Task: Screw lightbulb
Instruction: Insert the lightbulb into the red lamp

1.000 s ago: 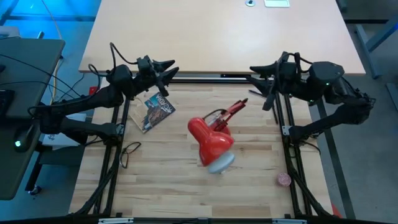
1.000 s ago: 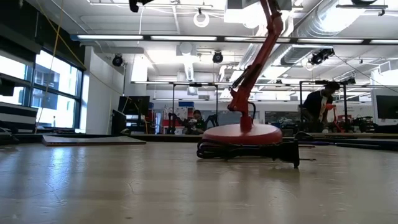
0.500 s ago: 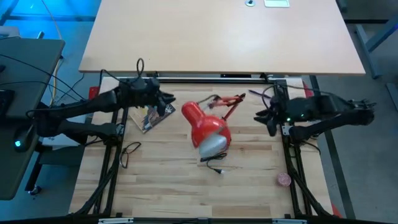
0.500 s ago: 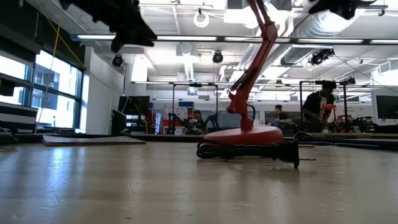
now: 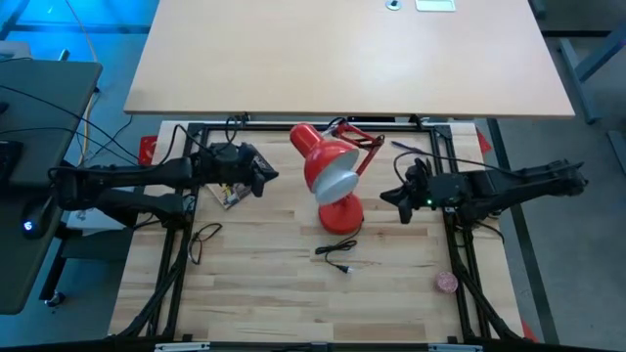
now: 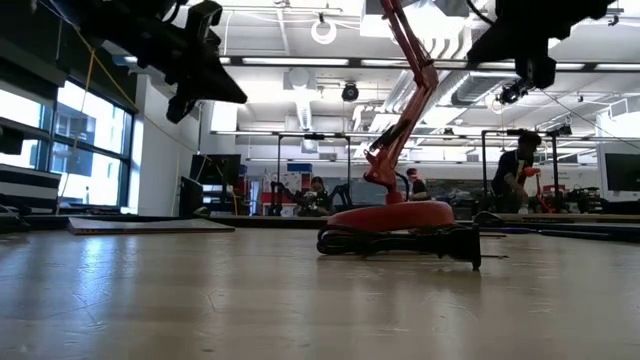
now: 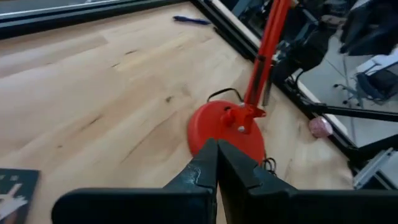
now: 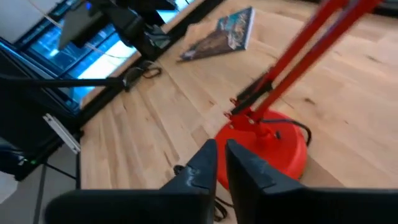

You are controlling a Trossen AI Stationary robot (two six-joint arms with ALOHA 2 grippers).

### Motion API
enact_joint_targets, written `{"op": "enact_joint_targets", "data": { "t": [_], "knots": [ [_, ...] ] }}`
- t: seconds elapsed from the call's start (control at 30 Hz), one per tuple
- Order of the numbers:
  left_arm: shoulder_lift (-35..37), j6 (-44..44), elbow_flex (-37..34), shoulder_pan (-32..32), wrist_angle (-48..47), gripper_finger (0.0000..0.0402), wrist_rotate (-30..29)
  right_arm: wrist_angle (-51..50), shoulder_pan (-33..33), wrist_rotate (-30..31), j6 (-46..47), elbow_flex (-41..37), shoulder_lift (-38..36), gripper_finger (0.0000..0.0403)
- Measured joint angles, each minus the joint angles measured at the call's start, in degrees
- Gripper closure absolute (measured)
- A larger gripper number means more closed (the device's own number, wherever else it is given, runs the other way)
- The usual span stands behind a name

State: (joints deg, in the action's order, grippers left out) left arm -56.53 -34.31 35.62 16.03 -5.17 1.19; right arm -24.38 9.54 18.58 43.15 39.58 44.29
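A red desk lamp stands on its round base (image 5: 340, 217) in the middle of the wooden table. Its jointed arm (image 5: 364, 156) carries the shade (image 5: 328, 166) over the far half, with the pale opening turned toward the near right. The lightbulb is out of view. My left gripper (image 5: 272, 176) hovers left of the shade, shut, with nothing in it. In its wrist view the left gripper (image 7: 216, 148) points at the base (image 7: 224, 127). My right gripper (image 5: 383, 196) hangs right of the base. Its fingers are drawn together to a thin slit (image 8: 221, 149) and hold nothing.
A booklet (image 5: 233, 191) lies on the table under my left arm. The lamp's black cord and plug (image 5: 339, 256) trail near the base. A pink ball (image 5: 447, 283) lies inside the right rail. Black frame rails (image 5: 186, 254) border the table. People move in the room behind (image 6: 515, 165).
Both grippers have come from the far edge toward the near edge and the lamp, and both have shut. The lamp's head has swung from over the near half to over the far half, while its base has stayed where it was.
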Motion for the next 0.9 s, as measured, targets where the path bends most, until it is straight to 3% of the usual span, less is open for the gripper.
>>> {"op": "enact_joint_targets", "data": {
  "t": [0.1, 0.43, 0.9],
  "knots": [
    [-1.17, -1.0, 0.0, -1.08, 2.91, 0.0401, -0.15, -0.3, 0.0, 0.17, 0.55, -0.99, 0.0, 0.0398],
    [-8.69, -4.65, 0.0, -5.51, 10.97, 0.0401, -0.28, 2.47, 0.0, 1.13, -0.09, -1.06, -0.02, 0.0399],
    [-9.56, -6.01, 0.02, -6.33, 14.97, 0.0401, -0.22, 5.2, 0.0, 0.52, -2.74, -1.06, -0.02, 0.0402]
  ]
}}
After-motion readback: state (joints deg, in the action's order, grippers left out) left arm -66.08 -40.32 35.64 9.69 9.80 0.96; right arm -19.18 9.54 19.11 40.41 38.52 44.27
